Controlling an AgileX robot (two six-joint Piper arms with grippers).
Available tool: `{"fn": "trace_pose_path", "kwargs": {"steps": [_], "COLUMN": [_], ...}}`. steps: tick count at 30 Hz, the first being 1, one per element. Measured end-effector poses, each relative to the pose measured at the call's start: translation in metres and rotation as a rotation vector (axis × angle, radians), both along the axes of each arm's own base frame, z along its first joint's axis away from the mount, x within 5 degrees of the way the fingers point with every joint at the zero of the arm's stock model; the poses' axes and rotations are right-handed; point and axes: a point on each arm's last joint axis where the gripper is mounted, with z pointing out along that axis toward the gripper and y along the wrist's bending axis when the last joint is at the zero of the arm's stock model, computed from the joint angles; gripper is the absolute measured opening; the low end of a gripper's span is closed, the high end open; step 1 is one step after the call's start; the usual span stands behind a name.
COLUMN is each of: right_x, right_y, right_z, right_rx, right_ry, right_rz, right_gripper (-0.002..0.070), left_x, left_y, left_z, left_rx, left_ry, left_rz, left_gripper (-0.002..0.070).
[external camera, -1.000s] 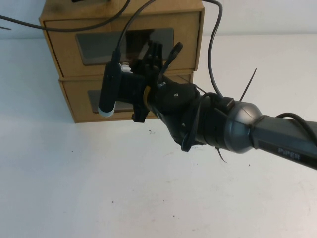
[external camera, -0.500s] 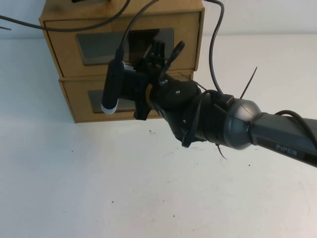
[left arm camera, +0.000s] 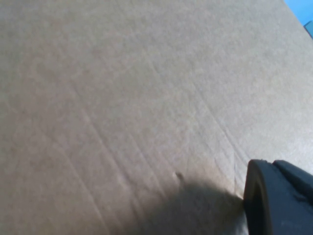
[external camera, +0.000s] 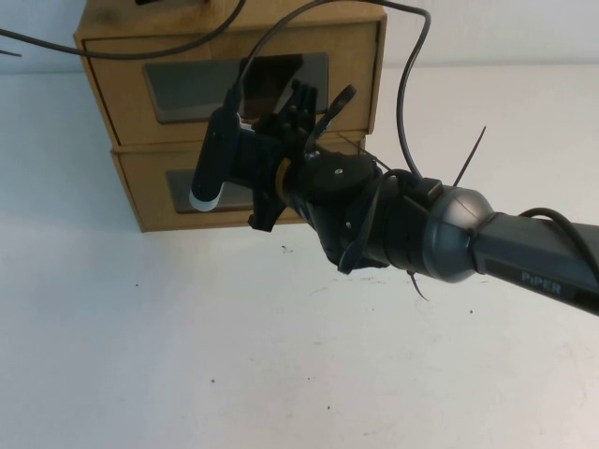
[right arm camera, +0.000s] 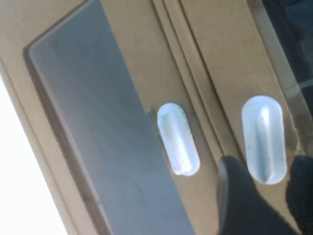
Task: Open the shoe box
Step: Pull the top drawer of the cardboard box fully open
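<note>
Right gripper (right arm camera: 269, 166) jaws open astride upper box (external camera: 122, 84) handle (right arm camera: 264, 139): centre, close, pull straight; left gripper (left arm camera: 279, 196) by cardboard (left arm camera: 122, 98), state unclear.

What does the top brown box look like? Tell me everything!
The top box is brown cardboard, closed, stacked on a matching box on the white table. Its front has a dark shiny window. A black cable lies across its top. The right tool hovers open at that front; the left tool is close to plain cardboard.
</note>
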Motion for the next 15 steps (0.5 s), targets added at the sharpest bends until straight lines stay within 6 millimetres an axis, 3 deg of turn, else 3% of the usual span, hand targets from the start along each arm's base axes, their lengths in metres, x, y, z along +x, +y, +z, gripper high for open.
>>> {"fn": "trace_pose_path", "kwargs": {"steps": [15], "right_x": [-0.0003], "right_y": [0.0005], "right_z": [-0.0001], "right_rx": [0.003], "right_ry": [0.003], "right_rz": [0.006], "right_gripper": [0.0125], "left_x": [0.0], "left_y": [0.0], "left_z": [0.0], "left_rx": [0.0], "left_ry": [0.0], "left_rz": [0.0], "left_gripper": [-0.0005]}}
